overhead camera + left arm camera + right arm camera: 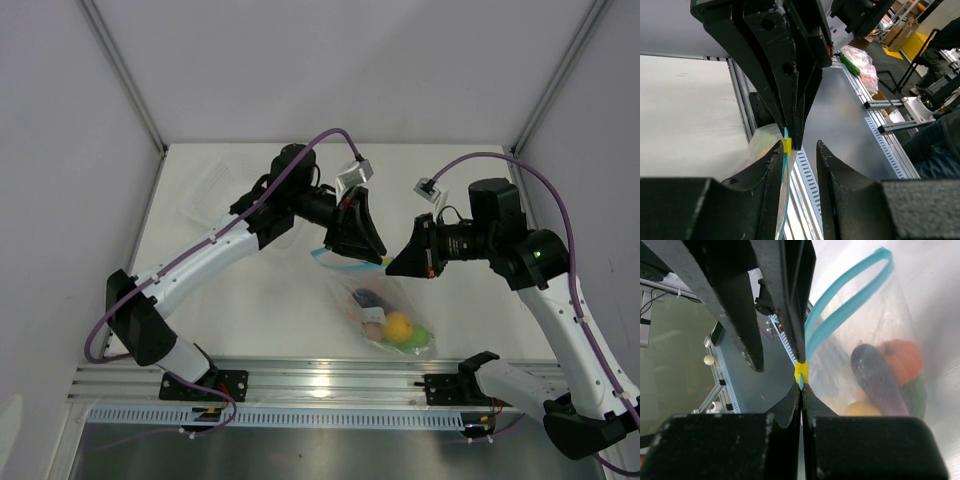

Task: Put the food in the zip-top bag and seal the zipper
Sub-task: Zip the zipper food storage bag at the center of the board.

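Where right jaws clamp, zipper [850, 306] lies.

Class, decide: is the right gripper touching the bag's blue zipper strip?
Touching. The right wrist view shows the right gripper pinched shut on the zipper strip, which emerges between its fingertips beside the yellow tab.

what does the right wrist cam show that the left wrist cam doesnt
Only right wrist: the zip-top bag face-on, its zipper bowed open in a loop, with eggplant, pumpkin and lemon inside. Only left wrist: the bag edge-on, its zipper a thin line and the contents just a blur. Both: the yellow slider, the right pincer shut on the zipper beside it, and the left pincer with fingers apart.
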Robot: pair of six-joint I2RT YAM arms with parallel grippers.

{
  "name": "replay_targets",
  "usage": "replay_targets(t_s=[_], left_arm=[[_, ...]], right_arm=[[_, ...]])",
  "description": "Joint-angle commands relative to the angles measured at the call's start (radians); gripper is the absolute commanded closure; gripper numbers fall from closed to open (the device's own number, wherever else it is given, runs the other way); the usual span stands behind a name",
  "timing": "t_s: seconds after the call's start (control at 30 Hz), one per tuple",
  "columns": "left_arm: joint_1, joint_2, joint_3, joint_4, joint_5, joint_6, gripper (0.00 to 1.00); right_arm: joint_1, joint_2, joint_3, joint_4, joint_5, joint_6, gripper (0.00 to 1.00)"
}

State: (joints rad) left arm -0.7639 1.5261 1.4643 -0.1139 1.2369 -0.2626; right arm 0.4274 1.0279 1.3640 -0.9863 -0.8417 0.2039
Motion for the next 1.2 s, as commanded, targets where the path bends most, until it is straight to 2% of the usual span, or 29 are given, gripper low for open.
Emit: replay_targets(t_s=[0.0, 0.07, 0.13, 0.2, 0.33, 0.57, 0.6, 0.63, 0.67, 0.7, 0.9, 1.0, 1.07, 1.17], left_arm=[[-0.006, 0.02, 0.025, 0.026, 0.003, -0.026, 0.65], [-0.008, 0.025, 0.028, 0.005, -0.008, -0.015, 0.64], [-0.008, 0.031, 0.04, -0.01, -0.025, -0.003, 0.57], [-0.009, 0.035, 0.045, -0.033, -0.036, 0.006, 0.53], [-0.014, 0.048, 0.07, -0.043, -0.037, 0.013, 0.56], [-0.017, 0.077, 0.11, -0.086, -0.043, 0.019, 0.73], [-0.017, 0.078, 0.11, -0.09, -0.048, 0.019, 0.78], [-0.017, 0.08, 0.114, -0.102, -0.048, 0.02, 0.93], [-0.017, 0.083, 0.117, -0.115, -0.048, 0.025, 0.99], [-0.017, 0.088, 0.122, -0.124, -0.048, 0.029, 1.0], [-0.017, 0.077, 0.11, -0.135, -0.022, 0.019, 0.98], [-0.017, 0.072, 0.108, -0.128, -0.014, 0.007, 0.92], [-0.017, 0.071, 0.107, -0.13, -0.014, 0.005, 0.84], [-0.017, 0.074, 0.105, -0.133, -0.017, 0.005, 0.82]], right_arm=[[-0.003, -0.015, 0.011, 0.064, 0.003, 0.042, 1.0], [-0.003, -0.017, 0.001, 0.067, 0.001, 0.04, 1.0], [-0.003, -0.014, 0.0, 0.069, -0.005, 0.038, 1.0], [-0.003, -0.015, 0.0, 0.072, -0.008, 0.038, 1.0], [-0.001, -0.012, -0.003, 0.069, -0.003, 0.029, 1.0], [-0.001, -0.002, -0.002, 0.063, 0.009, 0.02, 1.0], [-0.003, 0.0, 0.001, 0.06, 0.015, 0.019, 1.0], [-0.003, 0.0, 0.003, 0.055, 0.023, 0.017, 1.0], [-0.003, -0.003, 0.004, 0.061, 0.036, 0.02, 1.0], [-0.004, -0.012, 0.004, 0.07, 0.041, 0.025, 1.0], [-0.019, -0.02, -0.002, 0.109, 0.067, 0.061, 1.0], [-0.022, -0.023, 0.0, 0.113, 0.075, 0.063, 1.0], [-0.026, -0.025, -0.002, 0.113, 0.07, 0.065, 1.0], [-0.026, -0.025, -0.003, 0.112, 0.061, 0.061, 1.0]])
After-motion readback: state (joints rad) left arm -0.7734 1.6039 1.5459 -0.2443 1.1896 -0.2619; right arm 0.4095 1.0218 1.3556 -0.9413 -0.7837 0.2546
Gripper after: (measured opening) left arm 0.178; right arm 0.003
